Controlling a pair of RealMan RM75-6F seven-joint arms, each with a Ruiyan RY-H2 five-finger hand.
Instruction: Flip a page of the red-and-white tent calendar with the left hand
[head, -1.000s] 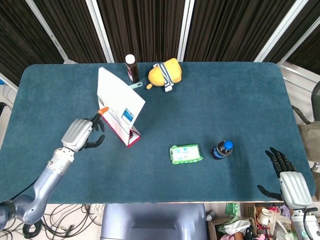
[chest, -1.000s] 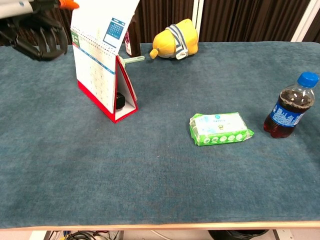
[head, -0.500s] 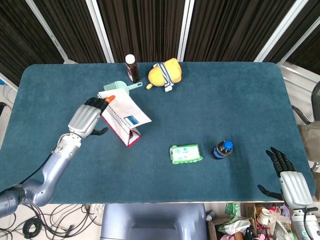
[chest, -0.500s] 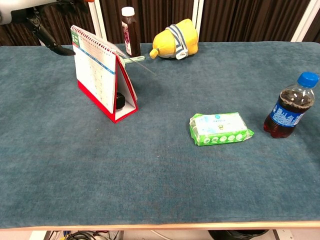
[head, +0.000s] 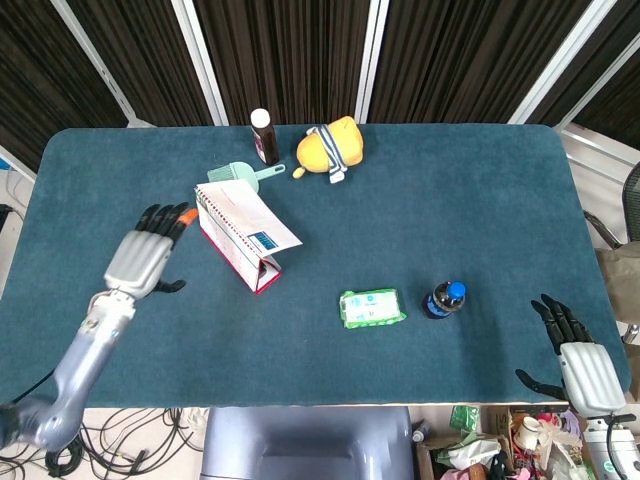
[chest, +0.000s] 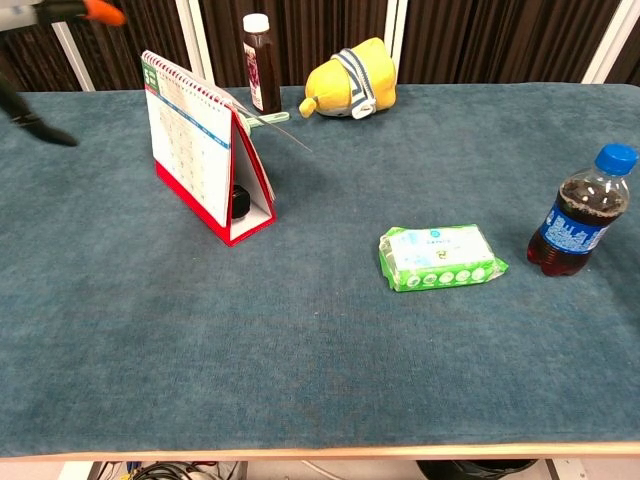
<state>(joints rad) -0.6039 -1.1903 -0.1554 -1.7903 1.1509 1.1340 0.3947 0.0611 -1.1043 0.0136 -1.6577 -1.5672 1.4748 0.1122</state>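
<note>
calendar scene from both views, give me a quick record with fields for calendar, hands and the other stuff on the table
calendar: red-and-white tent calendar stands upright on the table, one page lying over its far side
left hand: left hand open, fingers spread, apart from the calendar, to its left
right hand: right hand open, at the table's near right corner, holding nothing
behind calendar: dark bottle with white cap, yellow plush toy, mint-green scoop
right of calendar: green wipes pack, cola bottle with blue cap
</note>
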